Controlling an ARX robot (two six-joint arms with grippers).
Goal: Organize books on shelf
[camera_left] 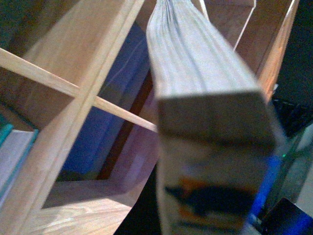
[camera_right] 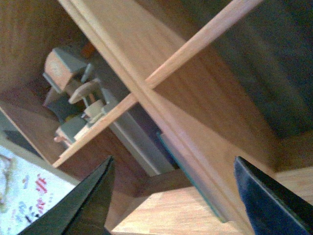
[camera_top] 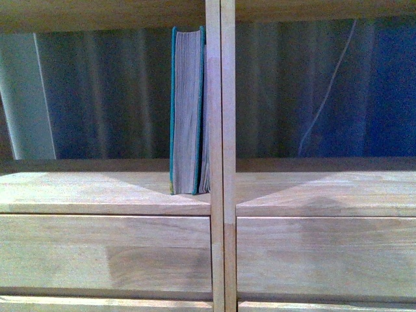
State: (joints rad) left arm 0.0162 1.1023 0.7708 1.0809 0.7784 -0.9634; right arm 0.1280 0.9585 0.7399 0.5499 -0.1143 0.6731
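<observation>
The teal-green book (camera_top: 186, 110) stands upright on the shelf (camera_top: 97, 195), in the compartment just left of the middle post (camera_top: 221, 130) and close against it, so I judge this part of the task done. The pale paperback (camera_left: 205, 98) is not yet placed: it hangs outside the shelf, not far from the middle post, and I judge that my left pincer (camera_left: 217, 223) pinches it, although its fingers are hardly visible. My right pincer (camera_right: 178, 205) is spread wide and empty, facing the middle post.
</observation>
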